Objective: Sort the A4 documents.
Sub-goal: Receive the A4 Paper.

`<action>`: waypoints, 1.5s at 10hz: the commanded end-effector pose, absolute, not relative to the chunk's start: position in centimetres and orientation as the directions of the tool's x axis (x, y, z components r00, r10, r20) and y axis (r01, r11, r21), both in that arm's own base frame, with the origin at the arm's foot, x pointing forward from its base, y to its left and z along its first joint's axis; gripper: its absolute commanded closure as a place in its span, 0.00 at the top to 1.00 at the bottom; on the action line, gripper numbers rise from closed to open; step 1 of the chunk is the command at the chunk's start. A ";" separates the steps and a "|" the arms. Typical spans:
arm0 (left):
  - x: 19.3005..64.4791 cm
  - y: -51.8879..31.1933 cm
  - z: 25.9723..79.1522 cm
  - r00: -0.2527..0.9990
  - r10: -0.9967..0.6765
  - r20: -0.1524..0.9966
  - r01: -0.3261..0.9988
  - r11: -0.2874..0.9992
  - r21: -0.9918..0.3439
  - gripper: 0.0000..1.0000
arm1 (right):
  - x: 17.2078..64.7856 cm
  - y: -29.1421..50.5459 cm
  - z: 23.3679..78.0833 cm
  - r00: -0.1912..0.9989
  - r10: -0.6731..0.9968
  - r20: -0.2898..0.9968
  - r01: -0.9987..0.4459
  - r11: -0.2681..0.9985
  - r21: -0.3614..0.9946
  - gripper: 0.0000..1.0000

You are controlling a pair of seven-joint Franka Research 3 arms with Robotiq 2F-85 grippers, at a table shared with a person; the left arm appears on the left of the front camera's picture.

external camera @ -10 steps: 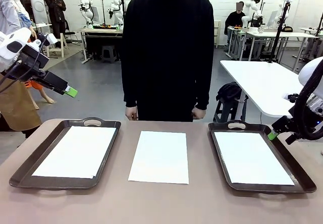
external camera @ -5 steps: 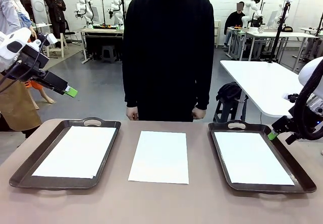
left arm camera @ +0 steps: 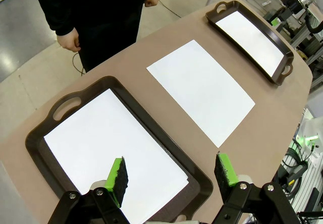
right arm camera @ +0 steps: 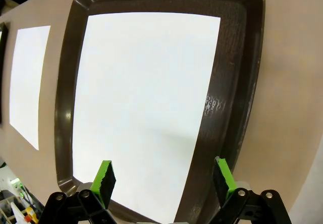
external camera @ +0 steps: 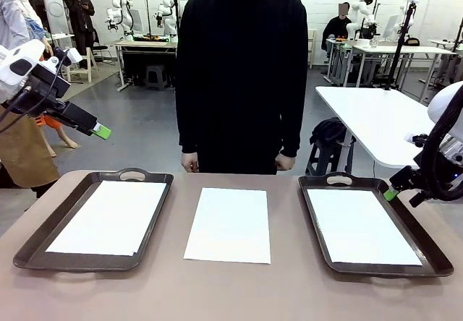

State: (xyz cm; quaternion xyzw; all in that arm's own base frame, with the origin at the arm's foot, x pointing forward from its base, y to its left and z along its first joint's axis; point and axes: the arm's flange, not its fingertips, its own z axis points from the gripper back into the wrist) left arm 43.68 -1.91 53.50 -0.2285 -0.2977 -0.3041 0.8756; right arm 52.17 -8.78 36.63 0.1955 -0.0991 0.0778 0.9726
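A white A4 document (external camera: 228, 224) lies flat on the brown table between two dark trays; it also shows as the middle sheet (left arm camera: 201, 87) and at the left edge (right arm camera: 26, 80). Another sheet (external camera: 109, 216) rests in the left tray (external camera: 92, 259), and one more (external camera: 360, 225) in the right tray (external camera: 429, 247). My left gripper (external camera: 101, 131) hangs high off the table's left side, open and empty, fingers (left arm camera: 117, 178) wide above the left tray's sheet. My right gripper (external camera: 391, 194) hovers at the right tray's outer rim, open and empty, over its sheet (right arm camera: 144, 100).
A person in a black top (external camera: 241, 75) stands at the far edge, hands (external camera: 189, 163) down at the sides. A white table (external camera: 380, 122) and a stool stand behind on the right. Bare tabletop runs along the near edge.
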 end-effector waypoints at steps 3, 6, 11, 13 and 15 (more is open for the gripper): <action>43.6 -1.8 53.6 0.633 -0.398 0.664 0.676 0.702 -0.223 0.90 | 49.6 -6.5 43.5 0.815 0.318 0.484 -0.476 0.844 0.247 1.00; 43.6 -1.8 53.6 0.633 -0.398 0.664 0.676 0.702 -0.223 0.90 | 51.9 0.4 50.0 0.585 0.520 0.623 -0.778 0.576 0.250 1.00; 43.6 -1.8 53.6 0.633 -0.398 0.664 0.676 0.702 -0.223 0.90 | 53.2 8.7 55.0 0.356 0.654 0.667 -0.933 0.284 0.220 1.00; 43.6 -1.8 53.6 0.633 -0.398 0.664 0.676 0.702 -0.223 0.90 | 52.6 9.7 55.0 0.336 0.689 0.642 -0.942 0.240 0.235 1.00; 43.6 -1.8 53.6 0.633 -0.398 0.664 0.676 0.702 -0.223 0.90 | 51.7 9.5 54.9 0.332 0.716 0.614 -0.943 0.229 0.243 1.00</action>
